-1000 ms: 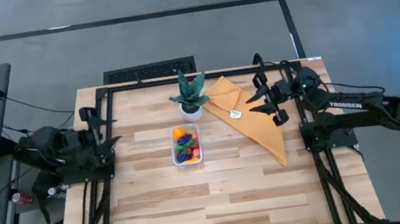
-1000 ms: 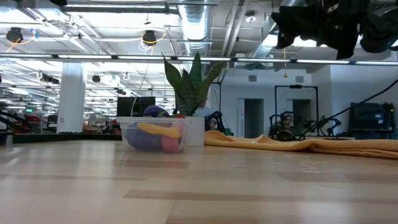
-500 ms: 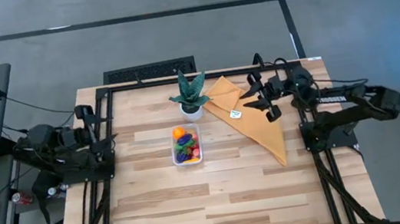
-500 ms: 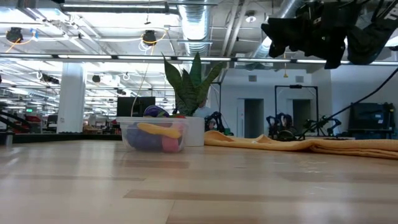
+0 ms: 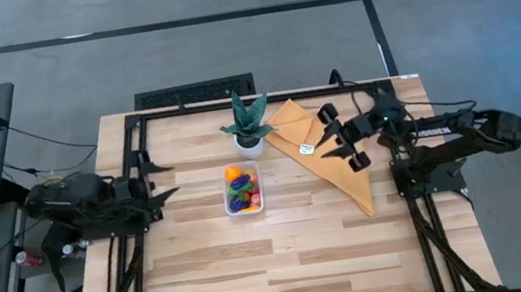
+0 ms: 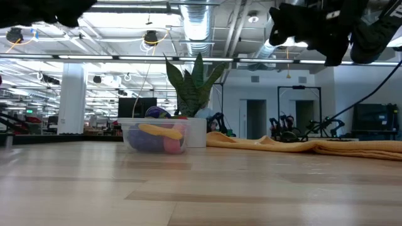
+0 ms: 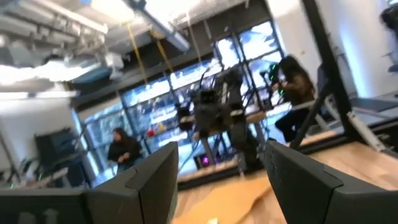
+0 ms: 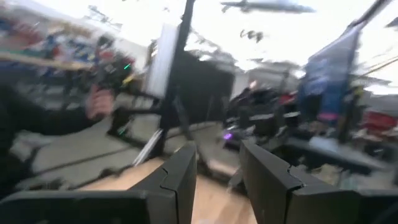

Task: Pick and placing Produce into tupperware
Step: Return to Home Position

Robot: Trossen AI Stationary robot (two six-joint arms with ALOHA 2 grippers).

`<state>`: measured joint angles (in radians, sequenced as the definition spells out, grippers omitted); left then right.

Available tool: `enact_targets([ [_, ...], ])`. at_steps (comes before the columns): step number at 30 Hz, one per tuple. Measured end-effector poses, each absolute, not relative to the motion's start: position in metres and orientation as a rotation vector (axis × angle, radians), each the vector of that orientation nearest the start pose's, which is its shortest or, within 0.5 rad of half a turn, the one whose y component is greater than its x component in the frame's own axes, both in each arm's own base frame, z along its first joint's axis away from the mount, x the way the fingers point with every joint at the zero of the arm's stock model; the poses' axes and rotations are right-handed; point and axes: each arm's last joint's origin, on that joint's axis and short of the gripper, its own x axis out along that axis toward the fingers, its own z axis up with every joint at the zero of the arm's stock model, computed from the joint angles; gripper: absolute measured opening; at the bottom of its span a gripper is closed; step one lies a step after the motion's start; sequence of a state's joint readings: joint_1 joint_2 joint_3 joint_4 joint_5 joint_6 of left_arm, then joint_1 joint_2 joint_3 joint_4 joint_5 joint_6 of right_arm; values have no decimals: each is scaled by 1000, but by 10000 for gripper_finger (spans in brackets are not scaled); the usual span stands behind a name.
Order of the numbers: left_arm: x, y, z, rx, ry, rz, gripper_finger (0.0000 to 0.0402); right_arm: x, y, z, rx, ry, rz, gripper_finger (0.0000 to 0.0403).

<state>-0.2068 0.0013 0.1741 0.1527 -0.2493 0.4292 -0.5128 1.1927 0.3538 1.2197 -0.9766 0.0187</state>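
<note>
Jaws apart on left arm [image 5: 157, 181] and right arm [image 5: 338, 140]; rounded clear tupperware [image 5: 227, 201] holds smooth, probably plastic produce [image 5: 241, 191].

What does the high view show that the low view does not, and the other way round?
Only the high view: the whole table, where the grippers stand, the left gripper at the table's left edge and the right gripper by the cloth, and the produce from above. Only the low view: the room behind, and a yellow piece seen through the tupperware's wall. Both: tupperware, plant, cloth.
</note>
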Motion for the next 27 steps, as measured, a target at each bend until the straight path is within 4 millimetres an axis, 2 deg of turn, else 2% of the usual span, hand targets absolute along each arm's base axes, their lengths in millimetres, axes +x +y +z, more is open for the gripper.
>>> enact_targets([
  [2, 79, -7, 232, 338, -273, 119, 228, 196, -81, 231, -234, -224, 484, 118],
  [4, 80, -6, 231, 328, -261, 115, 228, 194, -89, 225, -182, -162, 451, 118],
  [7, 79, -5, 232, 328, -238, 110, 228, 182, -100, 226, -136, -149, 403, 118],
  [9, 78, -4, 234, 330, -230, 112, 228, 172, -99, 226, -127, -163, 409, 118],
  [13, 75, -4, 239, 334, -216, 115, 228, 146, -83, 227, -202, -268, 400, 118],
  [18, 75, -4, 239, 338, -199, 105, 228, 108, -56, 212, -287, -399, 384, 118],
  [27, 75, -5, 239, 341, -205, 75, 228, 101, -43, 214, -288, -389, 463, 118],
])
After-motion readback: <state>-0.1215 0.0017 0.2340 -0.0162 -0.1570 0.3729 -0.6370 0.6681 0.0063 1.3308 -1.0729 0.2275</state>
